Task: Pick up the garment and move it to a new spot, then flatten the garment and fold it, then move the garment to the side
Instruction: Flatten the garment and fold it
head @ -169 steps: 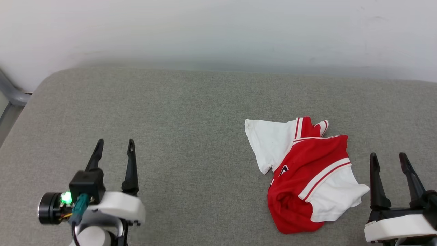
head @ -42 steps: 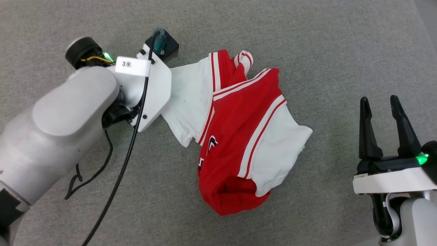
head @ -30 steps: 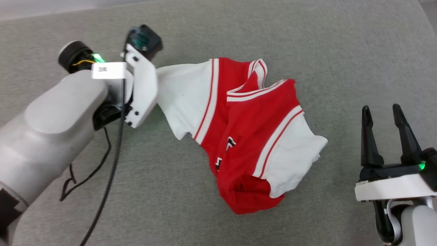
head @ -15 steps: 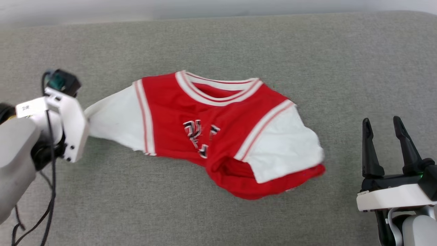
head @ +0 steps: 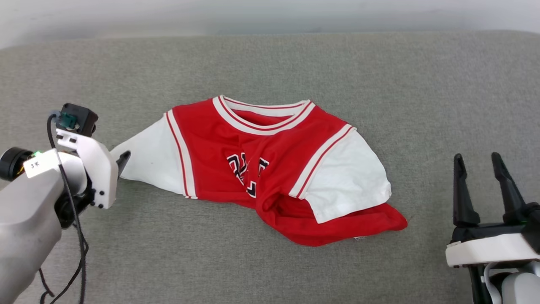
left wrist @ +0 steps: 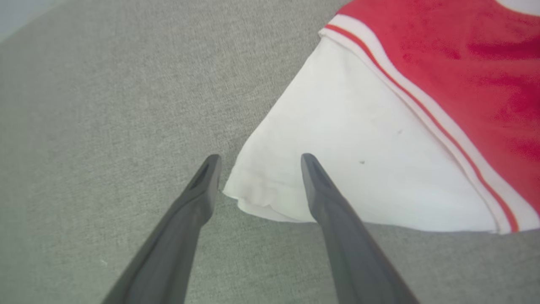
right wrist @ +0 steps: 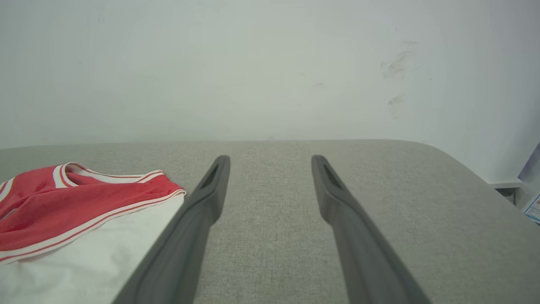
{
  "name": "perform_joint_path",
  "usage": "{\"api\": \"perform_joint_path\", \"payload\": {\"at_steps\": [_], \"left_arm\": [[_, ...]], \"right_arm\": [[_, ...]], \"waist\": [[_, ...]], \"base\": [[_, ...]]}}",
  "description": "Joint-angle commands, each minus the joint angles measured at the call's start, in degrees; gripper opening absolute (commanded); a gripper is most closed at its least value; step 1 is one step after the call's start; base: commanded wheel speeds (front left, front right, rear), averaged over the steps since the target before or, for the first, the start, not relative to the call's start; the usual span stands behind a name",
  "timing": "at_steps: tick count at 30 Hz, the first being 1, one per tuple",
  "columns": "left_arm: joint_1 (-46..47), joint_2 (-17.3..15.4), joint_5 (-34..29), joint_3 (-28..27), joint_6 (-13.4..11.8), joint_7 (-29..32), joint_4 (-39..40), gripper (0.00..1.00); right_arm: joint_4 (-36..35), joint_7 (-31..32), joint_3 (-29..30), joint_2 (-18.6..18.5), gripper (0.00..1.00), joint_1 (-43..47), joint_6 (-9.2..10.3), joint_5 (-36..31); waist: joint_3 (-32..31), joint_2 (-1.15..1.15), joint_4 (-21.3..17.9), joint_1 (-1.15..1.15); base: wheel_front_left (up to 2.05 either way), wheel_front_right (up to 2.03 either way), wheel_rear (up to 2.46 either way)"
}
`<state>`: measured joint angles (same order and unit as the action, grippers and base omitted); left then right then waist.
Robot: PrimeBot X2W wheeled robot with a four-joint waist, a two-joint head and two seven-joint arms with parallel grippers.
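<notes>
- Garment (head: 261,139): rumpled, chest up, lies on the middle of the grey cushion (head: 270,59).
- Left gripper (left wrist: 257,158): at cushion's left side, fingers spread, white sleeve tip loose between them, not clamped.
- Right gripper (head: 476,158): at cushion's right side, fingers spread, empty.

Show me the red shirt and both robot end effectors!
red jersey T-shirt with white sleeves (head: 287,160), head view, red chest.
left end effector (left wrist: 259,157), left wrist view, between its fingertips.
right end effector (head: 476,155), head view, between its fingertips.

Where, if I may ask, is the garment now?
In the head view the garment lies mid-frame on the grey cushion, its white sleeve tip at the open left end effector, left of the right end effector.
</notes>
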<state>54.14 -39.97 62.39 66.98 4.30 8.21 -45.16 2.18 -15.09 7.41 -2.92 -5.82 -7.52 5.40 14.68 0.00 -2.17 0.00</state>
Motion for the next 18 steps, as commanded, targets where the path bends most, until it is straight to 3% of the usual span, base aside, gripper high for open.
{"api": "perform_joint_path", "payload": {"at_steps": [1,9,14,18], "left_arm": [[-0.9,0.4,-1.1,-0.3,-0.9,-3.2,-0.2,1.00],[-4.1,2.3,-3.6,-3.4,-7.3,-20.5,2.1,1.00],[-7.9,2.3,-5.4,-7.9,-12.4,-23.4,7.1,1.00],[-13.0,2.0,-11.1,-16.0,-17.4,-23.5,15.8,1.00]], "right_arm": [[-0.2,-0.1,0.5,0.1,1.00,0.2,0.06,-0.1],[-2.6,-0.1,3.1,0.1,1.00,-2.8,0.05,-3.4],[-2.3,-0.1,1.5,-2.5,1.00,-7.0,0.06,-4.6],[0.9,-0.1,-2.1,-7.1,1.00,-11.2,0.06,-3.4]], "waist": [[-1.3,0.00,0.9,0.00],[-4.6,0.00,3.8,0.00],[-5.8,0.00,5.6,0.00],[-6.1,0.00,7.3,0.00]], "base": [[0.00,0.00,0.00],[0.00,0.00,0.00],[0.00,0.00,0.00],[0.00,0.00,0.00]]}}
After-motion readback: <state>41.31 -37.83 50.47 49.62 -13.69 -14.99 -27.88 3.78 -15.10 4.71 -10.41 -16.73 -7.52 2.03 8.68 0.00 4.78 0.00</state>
